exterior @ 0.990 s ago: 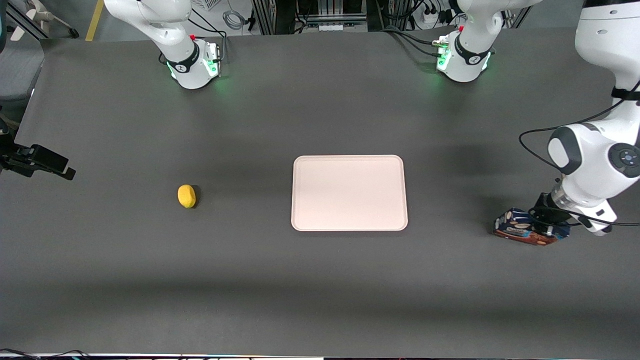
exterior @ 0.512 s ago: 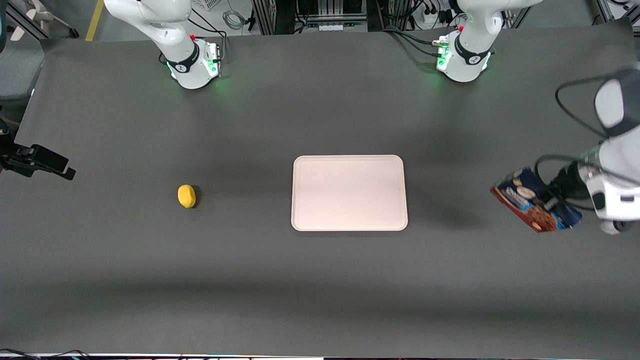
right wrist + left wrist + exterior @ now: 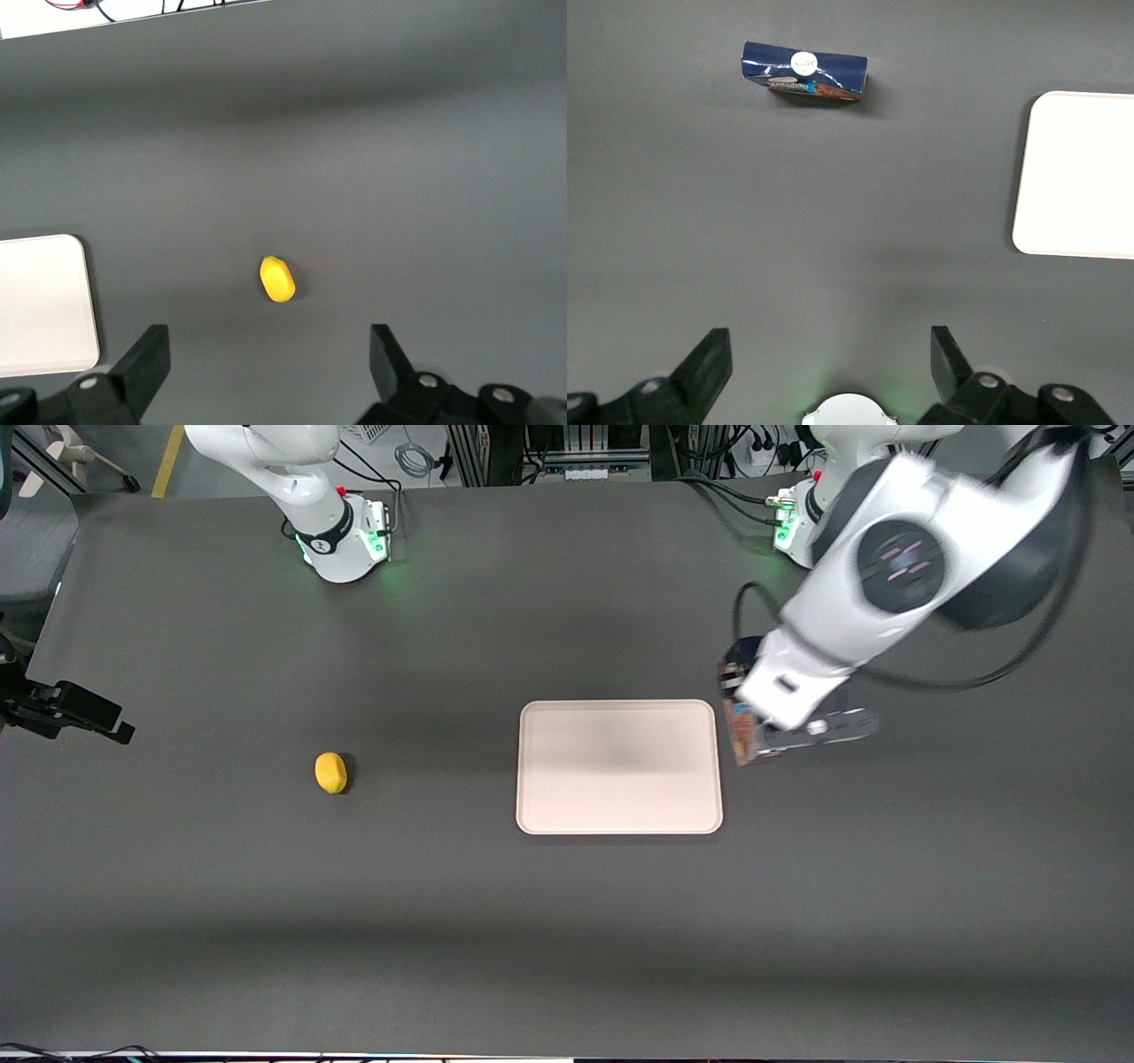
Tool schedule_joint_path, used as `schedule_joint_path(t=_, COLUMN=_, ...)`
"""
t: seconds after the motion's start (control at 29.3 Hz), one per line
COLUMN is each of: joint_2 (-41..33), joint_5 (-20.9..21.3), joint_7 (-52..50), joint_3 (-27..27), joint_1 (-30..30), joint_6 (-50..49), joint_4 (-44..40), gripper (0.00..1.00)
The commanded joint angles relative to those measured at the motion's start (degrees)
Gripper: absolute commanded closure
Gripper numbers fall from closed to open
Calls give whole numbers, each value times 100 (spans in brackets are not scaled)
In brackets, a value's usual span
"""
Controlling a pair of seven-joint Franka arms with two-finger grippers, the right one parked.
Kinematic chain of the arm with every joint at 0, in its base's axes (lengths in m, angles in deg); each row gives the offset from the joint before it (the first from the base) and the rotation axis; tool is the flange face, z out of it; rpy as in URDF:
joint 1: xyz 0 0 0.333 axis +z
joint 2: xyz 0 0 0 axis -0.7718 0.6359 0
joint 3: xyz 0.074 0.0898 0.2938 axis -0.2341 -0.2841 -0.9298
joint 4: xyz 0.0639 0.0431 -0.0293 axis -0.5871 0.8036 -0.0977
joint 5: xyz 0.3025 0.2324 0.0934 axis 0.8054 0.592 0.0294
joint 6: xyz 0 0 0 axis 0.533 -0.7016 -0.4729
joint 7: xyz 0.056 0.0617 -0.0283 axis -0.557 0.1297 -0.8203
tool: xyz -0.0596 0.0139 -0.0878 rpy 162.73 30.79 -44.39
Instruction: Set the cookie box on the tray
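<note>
Since the cookie box (image 3: 739, 735) hangs tilted under the wrist, clamped in the left gripper (image 3: 769, 732) just beside the working-arm edge of the tray (image 3: 620, 819), I judge it mid-carry, held high to clear the rim before set-down.

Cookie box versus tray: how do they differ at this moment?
The cookie box is dark navy with cookie pictures; the tray is plain pale pink. The box is small and narrow; the tray is far larger and flat. The box is at the gripper, beside the tray's edge, not on it. Both are rectangular.
</note>
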Motion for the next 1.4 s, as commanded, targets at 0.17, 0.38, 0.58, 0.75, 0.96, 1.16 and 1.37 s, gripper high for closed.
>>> schedule_joint_path(t=0.17, joint_2=1322, joint_5=639, joint_7=326, joint_3=-13, joint_1=-234, joint_6=1199, joint_4=440, gripper=100)
schedule_joint_path(t=0.38, joint_2=1472, joint_5=665, joint_7=335, joint_3=-21, joint_1=-234, joint_6=2061, joint_4=1030, gripper=100)
schedule_joint_path(t=0.58, joint_2=1560, joint_5=735, joint_7=335, joint_3=-39, joint_1=-234, joint_6=2299, joint_4=1162, gripper=100)
schedule_joint_path(t=0.75, joint_2=1630, joint_5=815, joint_7=335, joint_3=-56, joint_1=-234, joint_6=2492, joint_4=1232, gripper=77)
schedule_joint_path(t=0.96, joint_2=1630, joint_5=850, joint_7=308, joint_3=-74, joint_1=-226, joint_6=2914, joint_4=1470, gripper=0)
schedule_joint_path(t=1.16, joint_2=1586, joint_5=850, joint_7=326, joint_3=-83, joint_1=-191, joint_6=2827, joint_4=1461, gripper=0)
schedule_joint_path(t=1.37, joint_2=1253, joint_5=850, joint_7=379, joint_3=-92, joint_1=-164, joint_6=2450, joint_4=1382, gripper=0)
